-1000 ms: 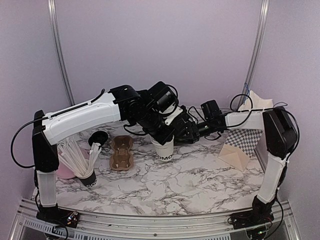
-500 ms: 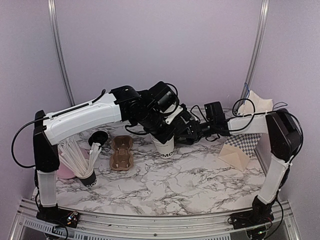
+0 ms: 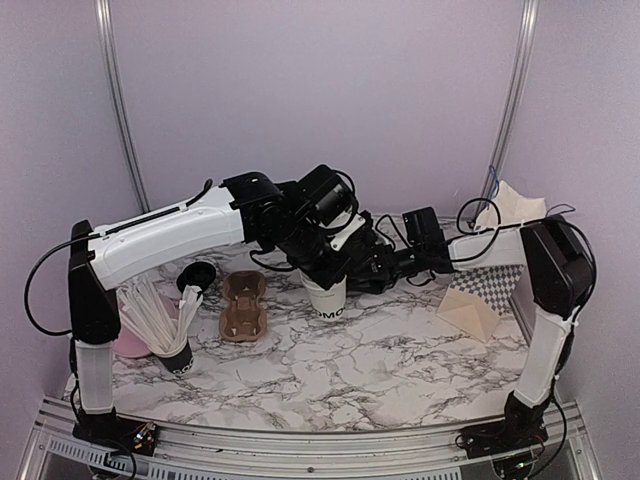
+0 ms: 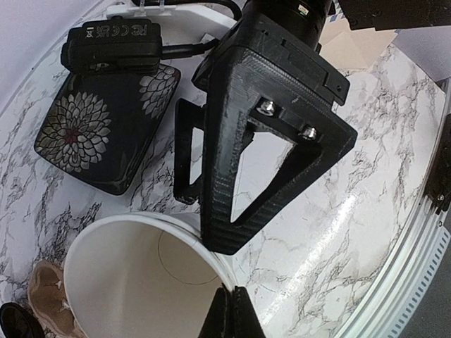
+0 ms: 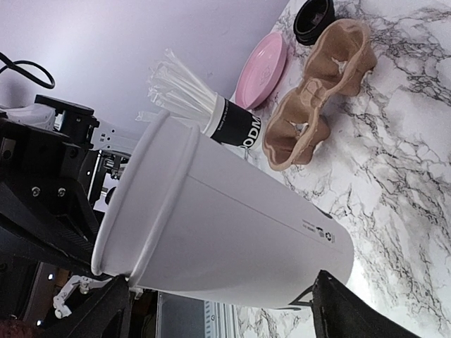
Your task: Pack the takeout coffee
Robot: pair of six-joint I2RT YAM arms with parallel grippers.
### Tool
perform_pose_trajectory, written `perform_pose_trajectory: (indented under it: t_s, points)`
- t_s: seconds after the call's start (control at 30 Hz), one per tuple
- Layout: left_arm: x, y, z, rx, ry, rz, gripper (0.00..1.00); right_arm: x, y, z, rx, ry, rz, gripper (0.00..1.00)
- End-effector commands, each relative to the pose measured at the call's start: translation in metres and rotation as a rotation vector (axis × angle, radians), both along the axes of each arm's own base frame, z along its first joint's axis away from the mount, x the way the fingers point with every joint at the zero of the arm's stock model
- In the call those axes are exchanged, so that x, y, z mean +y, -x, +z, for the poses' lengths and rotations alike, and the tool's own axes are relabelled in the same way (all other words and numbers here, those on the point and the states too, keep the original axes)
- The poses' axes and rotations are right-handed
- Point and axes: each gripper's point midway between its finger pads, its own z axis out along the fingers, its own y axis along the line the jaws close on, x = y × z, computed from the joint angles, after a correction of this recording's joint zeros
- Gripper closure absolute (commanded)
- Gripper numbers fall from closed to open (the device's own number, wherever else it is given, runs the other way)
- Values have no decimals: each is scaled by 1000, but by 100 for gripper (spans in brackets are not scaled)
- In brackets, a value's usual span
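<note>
A nested pair of takeout coffee cups [image 3: 327,298], white with dark lettering and no lid on it, is held upright above the marble table. My left gripper [image 3: 322,274] is shut on its rim, the fingertips [image 4: 232,317] pinching the wall of the open cups [image 4: 127,282]. My right gripper [image 3: 366,268] reaches in from the right, open. In the right wrist view its fingers [image 5: 349,310] stand either side of the cups. I cannot tell whether they touch them. A black lid [image 3: 198,275] lies by itself at the left.
A brown cardboard cup tray [image 3: 243,305] lies left of the cups. A black cup of white sticks [image 3: 172,345] stands by a pink plate [image 3: 128,345] at the front left. A checked paper bag [image 3: 482,293] sits at the right. A dark floral tray [image 4: 106,130] lies behind the cups.
The right wrist drew back to the right a little, then came in again toward the cups. The cups and the left gripper have barely moved.
</note>
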Motion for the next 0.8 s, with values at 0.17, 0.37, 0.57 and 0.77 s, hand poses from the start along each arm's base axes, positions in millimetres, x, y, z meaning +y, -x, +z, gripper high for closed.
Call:
perform_pose_trajectory:
  t_s: [0.17,0.37,0.57,0.77]
  points:
    - [-14,-3,15,-29,56,-9,100,-4,-21,-46,30,145,-91,15]
    - [-10,-7,12,-41,37,22,100,-16,-32,-80,8,276,-141,16]
    - [-6,-9,7,-44,8,25,100,-14,-31,-77,-7,258,-118,16]
    - [-5,-12,3,-54,-11,27,100,-14,-31,-70,-34,249,-111,16]
